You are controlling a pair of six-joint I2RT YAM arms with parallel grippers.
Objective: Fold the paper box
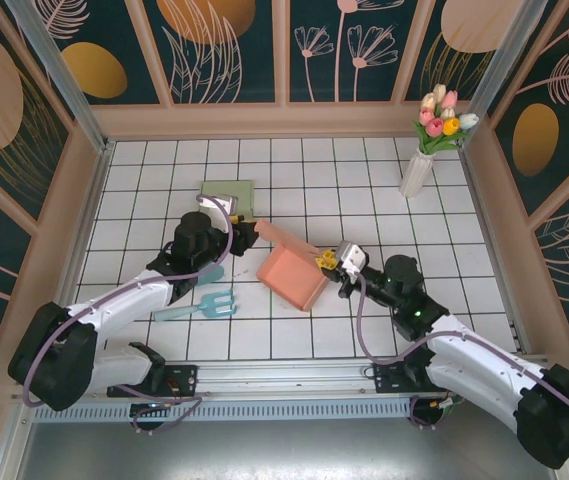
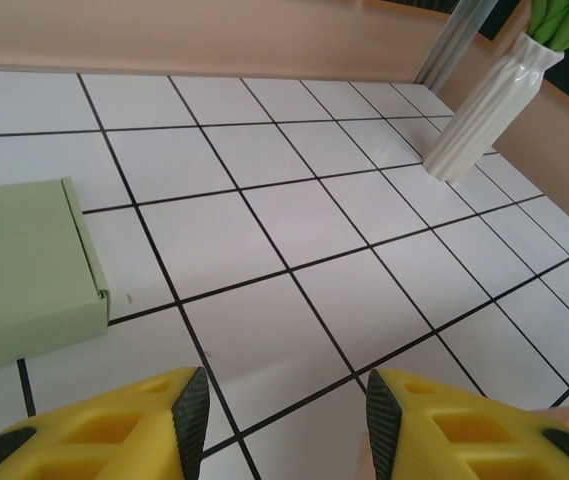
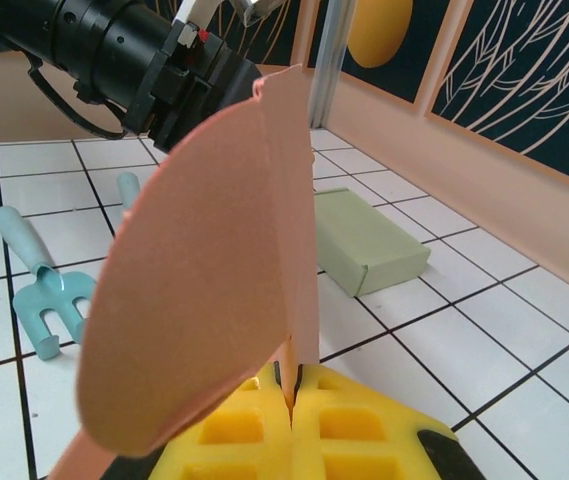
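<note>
1. The paper box (image 1: 292, 277), salmon pink, lies flat on the white-tiled tabletop (image 1: 444, 230) near its centre, between the two arms. One flap along its far edge stands raised, running up and to the left toward the left arm.
2. The right claw (image 1: 326, 261) sits at the box's right corner. In the right wrist view, the right claw (image 3: 292, 395) is clenched tight on a thin upright edge of the paper box (image 3: 204, 290), with the sheet rising from between the yellow pads (image 3: 364, 425).
3. The left claw (image 1: 247, 232) sits at the far-left end of the raised flap. In the left wrist view, the left claw (image 2: 284, 410) is released. Its yellow fingers (image 2: 94, 430) stand apart with bare tile between them. A pale pink tint shows at the bottom of the gap, and we cannot tell whether it is the box or whether a pad touches it.
4. A green box (image 1: 227, 195) lies closed and flat just beyond the left claw. It appears at the left edge of the left wrist view (image 2: 24, 270) and behind the pink sheet in the right wrist view (image 3: 369, 240).
5. A teal hand fork (image 1: 204, 303) lies on the tiles left of the paper box, by the left forearm.
6. A white vase of tulips (image 1: 416, 172) stands upright in the far-right corner, well apart from the box.
</note>
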